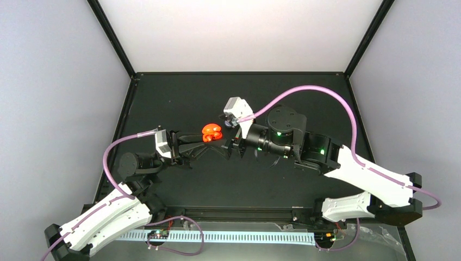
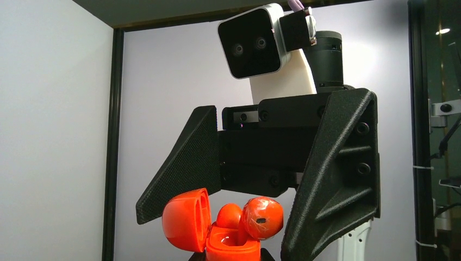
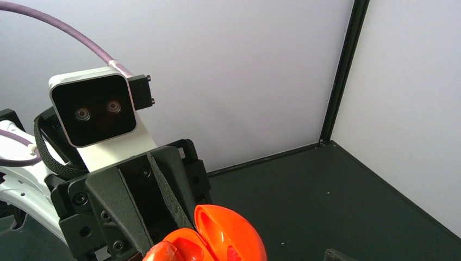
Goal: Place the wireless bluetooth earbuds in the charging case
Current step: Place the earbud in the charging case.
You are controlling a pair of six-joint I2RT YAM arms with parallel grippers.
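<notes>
My left claw is clamped narrow on the bottom of the orange case and holds it up between my two arms. My right claw faces it with its fingers spread wide and nothing in them.

The lid stands open to one side. One orange earbud sits low in the base. The other earbud rides high and looks perched on its pocket, not bedded in it.

That high one is my worry. If my left wrist tips, or a right finger brushes it on the way in, I judge it will roll off and drop to the table. If I press it down off-centre, the smooth, rounded case could twist in my thin grip. If the lid shuts now, it would jam on that bud.

Only my left wrist camera shows the buds and how each one sits. From overhead the case is one bright orange blob, but that view shows how both arms line up over the middle of the table. My right wrist camera catches the lid and my left claw behind it, and the bottom edge cuts off the pockets.
</notes>
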